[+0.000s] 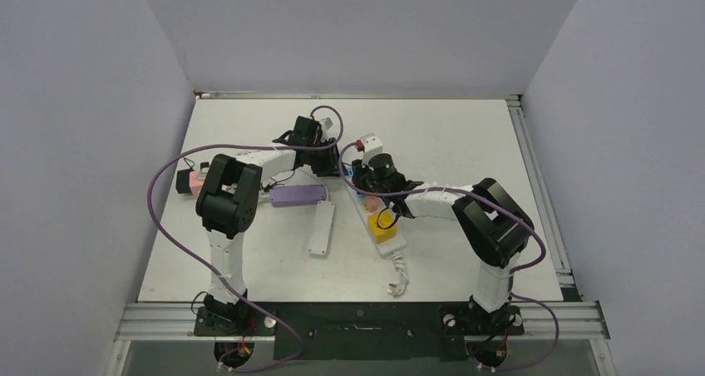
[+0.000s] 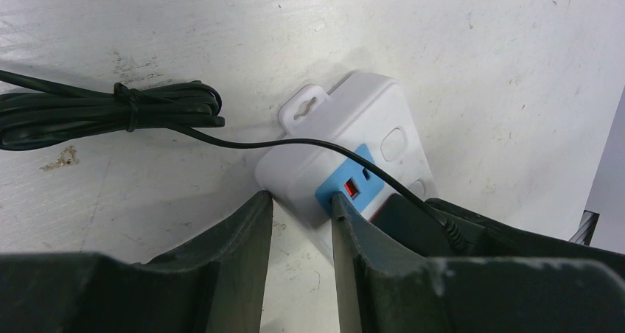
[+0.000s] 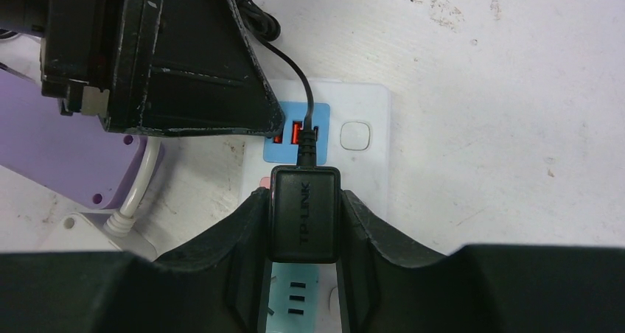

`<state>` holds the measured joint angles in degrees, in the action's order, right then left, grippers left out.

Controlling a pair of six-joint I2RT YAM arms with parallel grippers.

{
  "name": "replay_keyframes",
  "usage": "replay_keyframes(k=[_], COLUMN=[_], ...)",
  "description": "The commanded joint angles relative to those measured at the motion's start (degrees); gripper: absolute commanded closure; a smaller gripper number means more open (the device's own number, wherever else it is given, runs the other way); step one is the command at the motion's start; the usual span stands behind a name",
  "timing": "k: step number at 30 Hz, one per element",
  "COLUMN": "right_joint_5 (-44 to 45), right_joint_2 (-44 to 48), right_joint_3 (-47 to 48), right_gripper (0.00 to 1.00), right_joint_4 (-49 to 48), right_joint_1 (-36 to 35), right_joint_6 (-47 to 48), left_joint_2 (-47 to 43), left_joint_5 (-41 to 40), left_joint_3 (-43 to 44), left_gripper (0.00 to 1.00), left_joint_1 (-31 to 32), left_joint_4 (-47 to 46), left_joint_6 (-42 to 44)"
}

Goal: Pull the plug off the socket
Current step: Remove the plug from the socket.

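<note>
- Plug [image 3: 305,211]: a matte black rectangular block with rounded edges and faint grey lettering, seated near the far end of the socket strip [image 3: 361,104], a little right of the table's centre.
- Right gripper [image 3: 304,199]: I see its black fingers clamped on the two long sides of the plug.
- Socket strip: smooth white plastic, long and flat, with a blue panel [image 3: 324,138] holding a small red window, a rounded square button beside it and a hanging tab at the far end.
- Left gripper [image 2: 300,200]: the jaws are narrow, with the strip's far corner in the gap. One finger lies over the blue panel and the other meets the corner at table level. I cannot tell whether it pinches the strip or only bears on it.
- Thin black lead [image 3: 306,97]: it leaves the plug's far face, crosses the blue panel and passes close by the left gripper's finger.
- Tied black cord bundle [image 2: 110,112]: it is coiled on the table just beyond the strip's far end.
- Yellow plug [image 1: 383,222]: blocky, it occupies the strip nearer the bases.
- Purple strip [image 1: 298,195] and a plain white strip [image 1: 321,226]: both lie just left of the work, under the left arm.
- Table [image 1: 465,143]: white, scuffed and speckled.
</note>
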<state>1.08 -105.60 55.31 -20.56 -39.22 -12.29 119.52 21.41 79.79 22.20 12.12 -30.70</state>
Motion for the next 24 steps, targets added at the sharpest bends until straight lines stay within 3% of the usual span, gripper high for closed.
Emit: replay_keyframes(k=[1, 7, 12, 16, 22, 24], right_joint_5=[2.85, 15.64, 17.13, 12.58, -2.01, -2.42], right_joint_2=[1.39, -0.84, -1.59, 0.12, 3.20, 3.46], right_joint_3=[0.44, 3.88, 4.48, 3.36, 0.10, 0.62], right_gripper=[0.95, 0.95, 0.95, 0.95, 0.95, 0.95], right_joint_4=[0.64, 4.05, 4.43, 3.76, 0.82, 1.75], right_joint_1=[-1.52, -9.10, -9.99, -7.25, 1.13, 1.34], right_joint_6=[1.95, 9.71, 10.16, 7.39, -1.16, -1.21], left_joint_2=[5.54, 5.64, 5.80, 5.76, 5.81, 5.89], left_joint_5=[-10.60, -10.68, -10.86, -10.86, -11.18, -11.28], left_joint_3=[-2.31, -2.35, -2.27, -2.20, -2.18, -2.18], left_gripper=[0.71, 0.71, 0.71, 0.71, 0.71, 0.70], left_joint_1=[-0.31, -0.22, -0.14, -0.14, 0.17, 0.30], left_joint_4=[6.60, 6.62, 6.77, 6.78, 6.92, 7.03], left_joint_6=[4.27, 4.33, 4.47, 4.51, 4.60, 4.68])
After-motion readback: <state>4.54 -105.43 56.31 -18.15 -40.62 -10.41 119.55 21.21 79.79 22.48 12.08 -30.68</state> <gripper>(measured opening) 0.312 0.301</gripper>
